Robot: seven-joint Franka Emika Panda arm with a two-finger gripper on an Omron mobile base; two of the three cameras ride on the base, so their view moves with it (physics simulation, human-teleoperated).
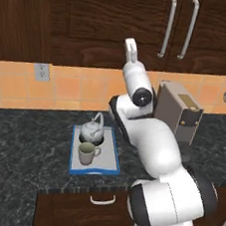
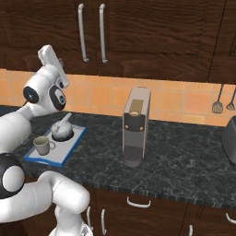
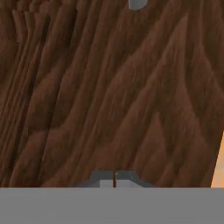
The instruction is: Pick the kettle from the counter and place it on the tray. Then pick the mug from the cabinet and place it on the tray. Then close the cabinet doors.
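Looking along our gripper, we see its two dark tips pressed together with only a thin seam between them, holding nothing. Straight ahead of them is dark brown wood grain at close range, a door of the cabinet, with a small grey piece of its handle at the top edge and a sliver of orange tile at the right edge.

From the left base camera, our arm rises from the near right, bends over the counter and points its hand up toward the lower part of the cabinet doors. Both doors lie flush and shut, their two long grey bar handles side by side at the meeting edge.

On the counter, left of our arm, lies the tray with its blue rim. The kettle sits on its far half, handle arched above it. The mug stands on the near half, just beside the kettle, its loop handle to the right.

From the right base camera, we see the same tray at the left, with the kettle at the far end and the mug nearer. A tall grey coffee machine stands on the counter well right of the tray. Utensils hang on the tiled wall at the far right.
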